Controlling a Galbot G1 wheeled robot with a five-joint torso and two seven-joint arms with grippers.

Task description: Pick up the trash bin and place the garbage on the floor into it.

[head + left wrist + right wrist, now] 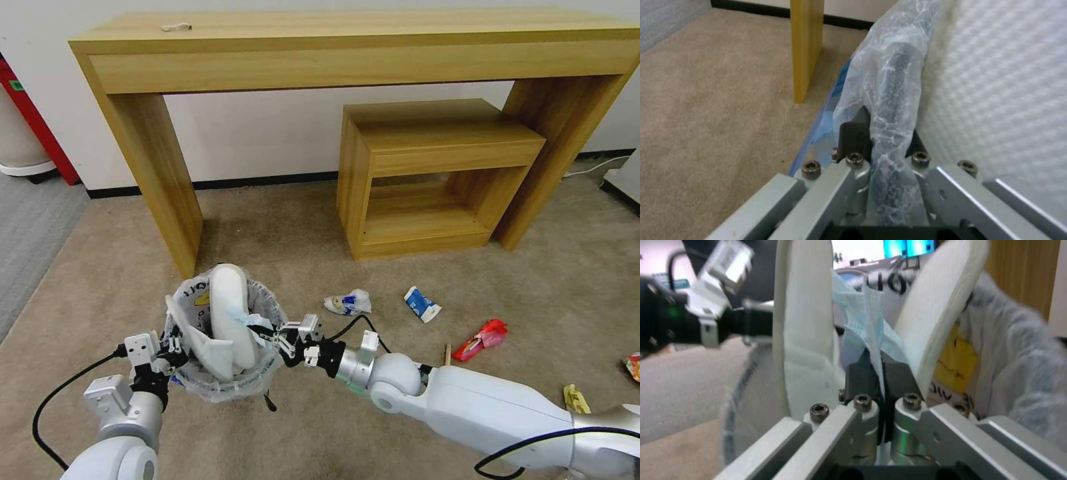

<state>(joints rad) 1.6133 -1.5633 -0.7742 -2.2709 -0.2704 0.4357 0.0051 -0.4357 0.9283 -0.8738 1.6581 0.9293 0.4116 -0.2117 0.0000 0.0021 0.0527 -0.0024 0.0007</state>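
The trash bin [223, 390], with a clear crinkly bag, hangs above the carpet with my left gripper [171, 348] shut on its near-left rim. The left wrist view shows that gripper [882, 141] clamped on the bag-covered rim [898, 83]. Two white slippers [230, 313] stand upright in the bin. My right gripper [270, 333] is over the bin's right rim, shut on a blue mask [862, 316] that hangs between the slippers [802, 306]. Garbage on the floor: a crumpled white-blue piece [348, 303], a blue-white carton [421, 304], a red wrapper [485, 335], a wooden stick [448, 353], a yellow wrapper [575, 399].
A wooden desk [353, 47] stands against the wall, its left leg [163, 187] just behind the bin. A low wooden shelf unit [433, 173] sits under it on the right. More litter [633, 367] lies at the right edge. Open carpet lies in front.
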